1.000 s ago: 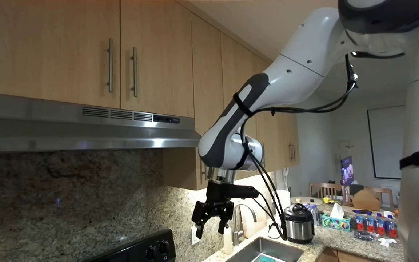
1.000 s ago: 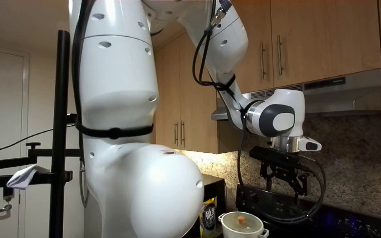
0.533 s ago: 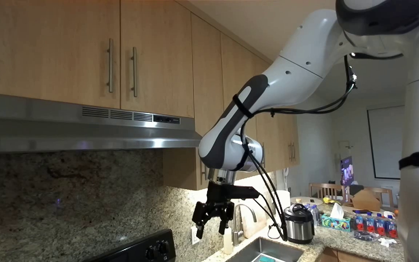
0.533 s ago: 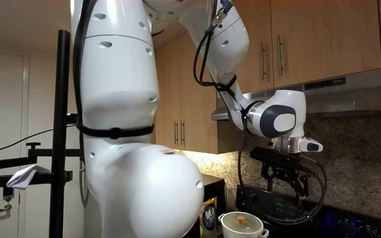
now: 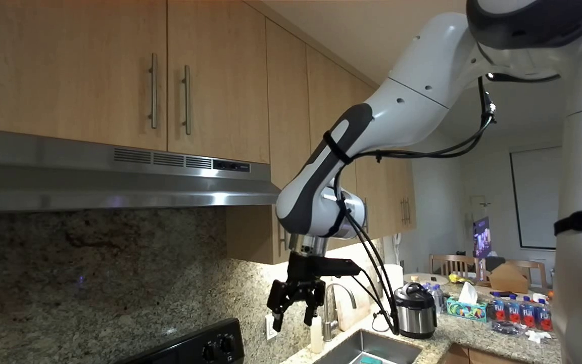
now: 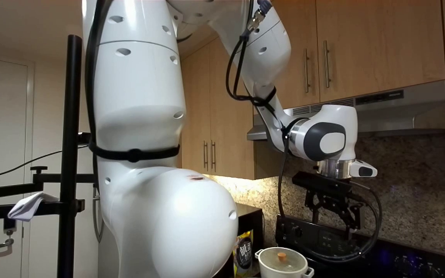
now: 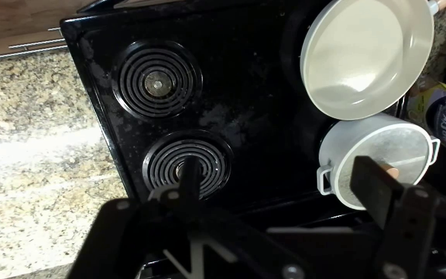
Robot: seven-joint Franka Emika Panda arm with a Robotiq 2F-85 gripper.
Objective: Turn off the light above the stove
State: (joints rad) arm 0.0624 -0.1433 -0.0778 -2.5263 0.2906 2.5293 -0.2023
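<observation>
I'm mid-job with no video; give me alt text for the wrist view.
The open, empty gripper spans the bottom of the picture, against a black stove seen from above. Two coil burners show at left; at right are a cream pan and, below it in the picture, a lidded pot. Speckled counter lies left of the stove.

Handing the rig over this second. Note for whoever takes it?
Gripper: open, empty, pointing down over the stove, lower than the hood.
Job: dark panel on the hood's front likely has the switch.
Done: can't confirm. The light itself is hidden; the backsplash under the hood looks dim, so it may be off.
Left: check; if on, probably raise the gripper to the panel.
</observation>
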